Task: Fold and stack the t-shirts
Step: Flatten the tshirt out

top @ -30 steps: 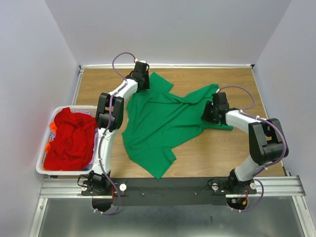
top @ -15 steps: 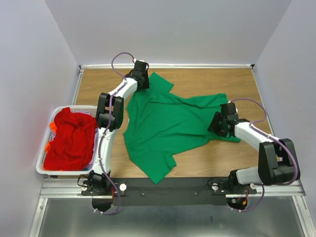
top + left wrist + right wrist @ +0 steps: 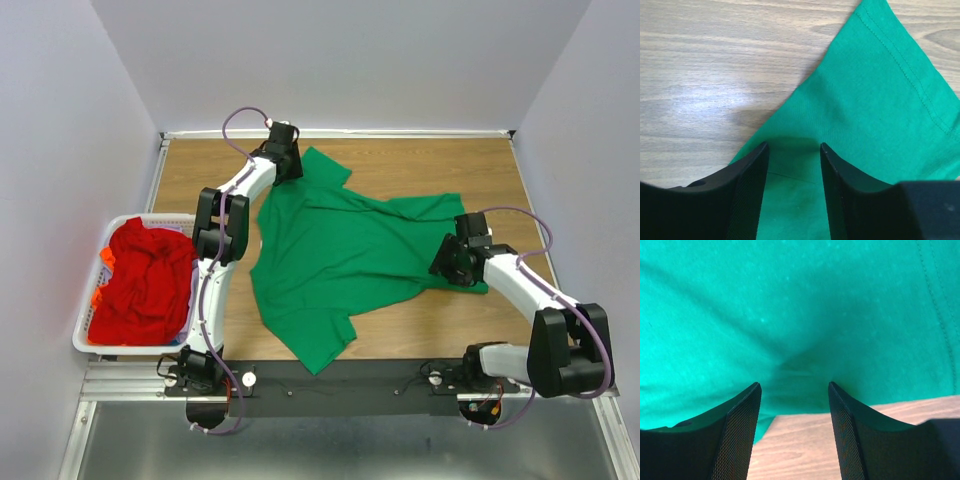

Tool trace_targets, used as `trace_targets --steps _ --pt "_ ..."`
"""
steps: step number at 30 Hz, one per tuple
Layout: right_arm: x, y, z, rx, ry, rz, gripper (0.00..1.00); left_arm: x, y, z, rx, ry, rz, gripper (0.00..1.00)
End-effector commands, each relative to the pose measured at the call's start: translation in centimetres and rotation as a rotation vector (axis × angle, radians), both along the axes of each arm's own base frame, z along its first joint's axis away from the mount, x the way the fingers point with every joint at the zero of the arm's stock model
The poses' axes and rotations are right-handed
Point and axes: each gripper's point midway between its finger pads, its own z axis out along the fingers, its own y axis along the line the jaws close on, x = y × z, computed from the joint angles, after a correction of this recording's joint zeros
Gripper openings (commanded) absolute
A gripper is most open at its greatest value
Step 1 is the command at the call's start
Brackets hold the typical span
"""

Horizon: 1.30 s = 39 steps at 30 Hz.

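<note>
A bright green t-shirt (image 3: 330, 250) lies spread on the wooden table, wrinkled, with one sleeve pointing toward the near edge. My left gripper (image 3: 290, 172) is at its far left corner. In the left wrist view its jaws (image 3: 792, 146) stand apart over flat green cloth (image 3: 875, 100). My right gripper (image 3: 443, 268) is at the shirt's right edge, open. The cloth (image 3: 790, 300) puckers just ahead of the fingers (image 3: 742, 425), and bare wood shows between them. Red t-shirts (image 3: 145, 280) with some orange lie heaped in the basket.
A white slatted basket (image 3: 88, 330) sits at the table's left edge, beside the left arm. Bare wood lies right of the shirt and along the far side. Grey walls close in the table. A black rail (image 3: 340, 385) runs along the near edge.
My right arm has swung right and toward the near edge, drawing the shirt's right side outward and flatter. Its jaws have opened wider. The left arm has stayed put.
</note>
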Motion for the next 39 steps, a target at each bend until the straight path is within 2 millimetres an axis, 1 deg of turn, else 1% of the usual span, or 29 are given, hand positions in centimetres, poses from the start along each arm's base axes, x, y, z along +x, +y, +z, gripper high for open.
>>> trace_targets --steps 1,2,3,4,5,6,7,8,9,10,11,12,13,14,15,16,17,18,20,21,22,23,24,25,27,30,33,36,39 --pt "3.1 -0.4 3.7 -0.023 -0.098 0.007 0.63 0.5 0.4 2.8 -0.020 -0.040 0.006 0.61" --pt "3.9 -0.6 4.3 -0.032 -0.119 0.000 0.63 0.7 0.4 4.2 -0.025 -0.066 0.006 0.63" --pt "5.2 -1.1 4.7 -0.040 -0.136 -0.019 0.63 0.9 0.5 6.5 -0.029 -0.107 0.010 0.64" --pt "6.7 -1.2 5.8 -0.036 -0.174 -0.032 0.63 1.0 0.5 7.7 -0.026 -0.129 0.009 0.66" --pt "7.6 -1.3 6.1 -0.019 -0.184 -0.048 0.63 0.9 0.6 10.2 -0.030 -0.170 0.009 0.69" --pt "8.9 -1.8 5.9 -0.006 -0.194 -0.078 0.62 0.5 0.6 10.9 -0.024 -0.178 0.010 0.70" --pt "9.7 -2.0 5.9 0.008 -0.200 -0.094 0.62 0.2 0.6 11.7 -0.022 -0.189 0.008 0.71" --pt "11.0 -2.1 6.8 0.026 -0.230 -0.110 0.62 -0.3 0.6 12.4 -0.018 -0.197 0.002 0.72" --pt "12.1 -2.3 6.4 0.057 -0.238 -0.139 0.62 -1.4 0.7 13.5 -0.015 -0.209 0.002 0.72" --pt "12.9 -3.0 6.5 0.071 -0.252 -0.172 0.61 -2.1 0.8 13.9 -0.010 -0.214 0.002 0.72" --pt "13.6 -3.3 6.6 0.087 -0.266 -0.191 0.61 -3.0 0.4 14.1 -0.002 -0.216 -0.007 0.73" --pt "14.8 -4.1 7.0 0.112 -0.296 -0.237 0.59 -4.5 0.9 14.2 0.014 -0.213 -0.002 0.73" --pt "15.3 -4.5 6.2 0.120 -0.284 -0.259 0.58 -5.5 0.8 14.0 0.022 -0.208 -0.005 0.74" --pt "16.4 -5.2 6.3 0.139 -0.310 -0.298 0.58 -6.5 0.6 15.8 0.022 -0.247 -0.011 0.75" --pt "16.8 -5.6 6.0 0.146 -0.314 -0.318 0.57 -8.2 0.9 13.4 0.042 -0.194 -0.018 0.77" --pt "17.2 -5.9 4.9 0.150 -0.298 -0.336 0.57 -9.1 1.1 12.9 0.047 -0.181 -0.021 0.79" --pt "17.7 -6.3 4.6 0.162 -0.303 -0.364 0.57 -10.0 1.3 12.3 0.051 -0.167 -0.024 0.79" --pt "18.3 -6.7 4.6 0.171 -0.317 -0.379 0.56 -11.8 1.5 11.3 0.063 -0.143 -0.037 0.79" --pt "19.0 -7.0 3.8 0.179 -0.311 -0.396 0.54 -13.5 2.1 10.5 0.084 -0.126 -0.039 0.79" --pt "19.5 -7.1 3.2 0.181 -0.309 -0.410 0.54 -15.1 2.6 9.7 0.104 -0.112 -0.043 0.79" --pt "19.6 -7.2 2.8 0.182 -0.303 -0.415 0.53 -15.8 2.9 9.3 0.111 -0.106 -0.047 0.79" --pt "20.0 -7.3 2.8 0.182 -0.306 -0.420 0.53 -16.6 2.9 9.1 0.114 -0.103 -0.055 0.79" --pt "20.2 -7.5 2.1 0.179 -0.296 -0.433 0.53 -17.3 3.0 9.6 0.106 -0.113 -0.065 0.79" --pt "20.4 -7.6 1.9 0.179 -0.298 -0.439 0.52 -18.6 3.4 8.3 0.116 -0.084 -0.073 0.79" --pt "20.8 -7.7 1.3 0.180 -0.291 -0.446 0.51 -20.0 3.9 8.1 0.116 -0.085 -0.078 0.79" --pt "21.0 -7.6 0.7 0.185 -0.280 -0.450 0.51 -21.1 4.2 8.4 0.104 -0.111 -0.084 0.79" --pt "20.6 -7.6 -0.3 0.191 -0.253 -0.468 0.50 -21.4 4.3 8.3 0.103 -0.124 -0.092 0.79" --pt "20.1 -7.1 -0.8 0.212 -0.235 -0.467 0.49 -21.4 4.2 7.9 0.107 -0.111 -0.099 0.79" --pt "19.9 -7.1 -0.9 0.209 -0.232 -0.469 0.41 -21.3 4.1 7.6 0.105 -0.104 -0.100 0.79"
